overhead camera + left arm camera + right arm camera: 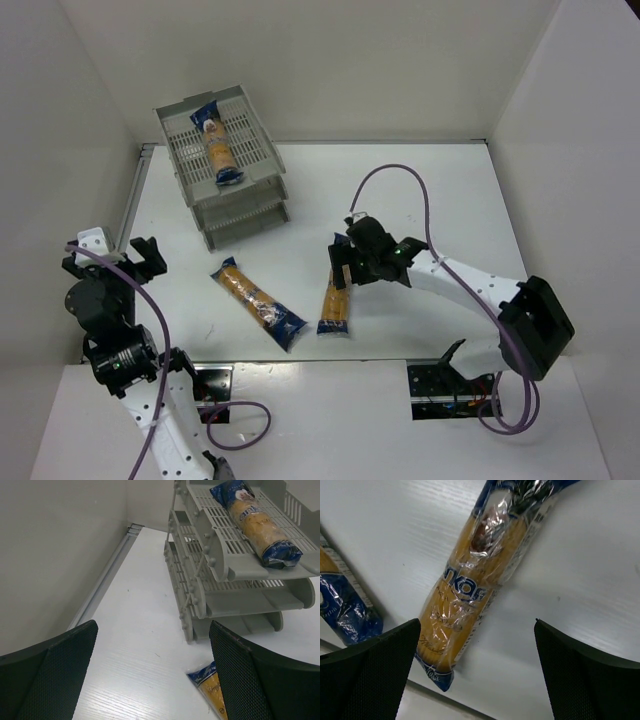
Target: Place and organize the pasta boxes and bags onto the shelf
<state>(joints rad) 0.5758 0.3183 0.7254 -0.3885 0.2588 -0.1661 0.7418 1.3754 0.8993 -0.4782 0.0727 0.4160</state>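
— Three bags in all: the shelved bag (218,146) lies along the top tray of the shelf (255,140), and two are loose on the table (430,200). Which goes next?

— I'd judge the right-hand bag (337,303). The right gripper (343,262) hangs over its far end, spread wide, nothing held.

— How does it lie to the jaws?

— Its long axis runs near to far, tilted slightly. In the right wrist view it passes between the two fingers (370,675), crossing the gap rather than lining up with it, nearer one finger than the other. A straight drop and squeeze should catch its width.

— And the middle bag (258,302)?

— Slanted, far-left to near-right, between the arms. Its near end is just beside the other bag's near end; whether they touch, I cannot tell.

— The left gripper (145,257)?

— Wide too, empty, raised at the left and facing the shelf, well apart from both loose bags.
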